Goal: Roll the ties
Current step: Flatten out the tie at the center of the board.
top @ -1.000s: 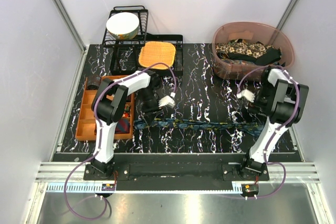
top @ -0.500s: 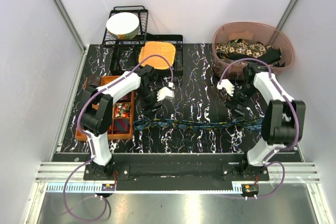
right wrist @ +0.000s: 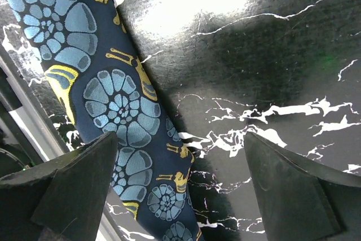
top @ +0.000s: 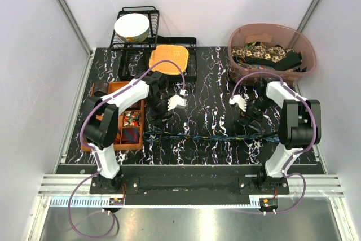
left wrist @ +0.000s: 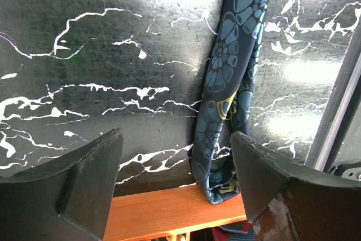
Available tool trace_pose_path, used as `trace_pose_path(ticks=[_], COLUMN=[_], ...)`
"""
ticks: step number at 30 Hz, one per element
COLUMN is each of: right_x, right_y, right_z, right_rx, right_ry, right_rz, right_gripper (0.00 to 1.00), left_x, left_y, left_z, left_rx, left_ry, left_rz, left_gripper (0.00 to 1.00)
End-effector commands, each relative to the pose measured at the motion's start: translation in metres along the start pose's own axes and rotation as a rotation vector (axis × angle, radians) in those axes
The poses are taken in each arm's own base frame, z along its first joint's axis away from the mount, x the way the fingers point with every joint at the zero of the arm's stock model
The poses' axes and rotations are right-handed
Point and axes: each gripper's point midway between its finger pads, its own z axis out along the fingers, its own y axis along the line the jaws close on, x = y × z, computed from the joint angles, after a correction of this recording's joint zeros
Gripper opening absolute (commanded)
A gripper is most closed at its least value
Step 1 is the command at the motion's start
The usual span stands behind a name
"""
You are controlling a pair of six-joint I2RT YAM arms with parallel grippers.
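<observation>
Top external | tie flat nr table front edge

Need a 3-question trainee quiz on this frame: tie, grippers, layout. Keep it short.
1. True or false: the left gripper is shut on the blue tie.
2. The blue tie lies: A) rolled up, B) flat and stretched across the table, C) hanging out of a bin.
3. Fill in: the tie's left end reaches the orange ___.

Key:
1. False, the jaws stand open and hold nothing.
2. B
3. tray
</observation>
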Motion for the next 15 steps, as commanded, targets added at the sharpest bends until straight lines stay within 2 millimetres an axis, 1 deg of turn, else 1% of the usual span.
trace_pose_path(ticks=[1, 2, 4, 5, 7, 8, 10, 11, 12, 14, 15], right_x=[-0.019, -0.024, -0.021, -0.018, -0.013, -0.006, -0.002, 0.005, 0.005, 0.007, 0.005], right_y=[-0.009, -0.007, 0.006, 0.018, 0.029, 0.039, 0.034, 0.034, 0.022, 0.011, 0.004], right_z=[-0.032, -0.043, -0.048, -0.049, -0.046, -0.038, -0.03, -0.022, -0.02, -0.015, -0.014], right_rx=[0.093, 0.127, 0.123, 0.128, 0.132, 0.129, 0.166, 0.163, 0.198, 0.197, 0.207], right_ry=[-0.039, -0.059, -0.055, -0.057, -0.059, -0.052, -0.047, -0.024, -0.025, -0.01, -0.013], right_rz=[-0.038, -0.056, -0.072, -0.098, -0.13, -0.143, -0.167, -0.156, -0.16, -0.13, -0.122], right_gripper=[1.0, 1.0, 1.0, 1.0, 1.0, 1.0, 1.0, 1.0, 1.0, 1.0, 1.0], left_x=[-0.004, -0.003, -0.002, -0.003, -0.004, -0.004, -0.005, -0.003, -0.003, -0.002, -0.001], left_y=[-0.001, -0.001, -0.003, -0.004, -0.004, -0.006, -0.006, -0.007, -0.007, -0.008, -0.009], left_z=[-0.012, -0.012, -0.012, -0.014, -0.014, -0.015, -0.015, -0.015, -0.016, -0.016, -0.017], left_rx=[-0.051, -0.053, -0.057, -0.059, -0.064, -0.067, -0.073, -0.075, -0.078, -0.08, -0.082], left_ry=[-0.028, -0.027, -0.03, -0.036, -0.048, -0.055, -0.062, -0.057, -0.057, -0.053, -0.054], left_rz=[0.028, 0.028, 0.028, 0.027, 0.029, 0.029, 0.036, 0.037, 0.036, 0.04, 0.044], left_gripper=[0.8, 0.8, 0.8, 0.8, 0.8, 0.81, 0.81, 0.81, 0.81, 0.81, 0.81])
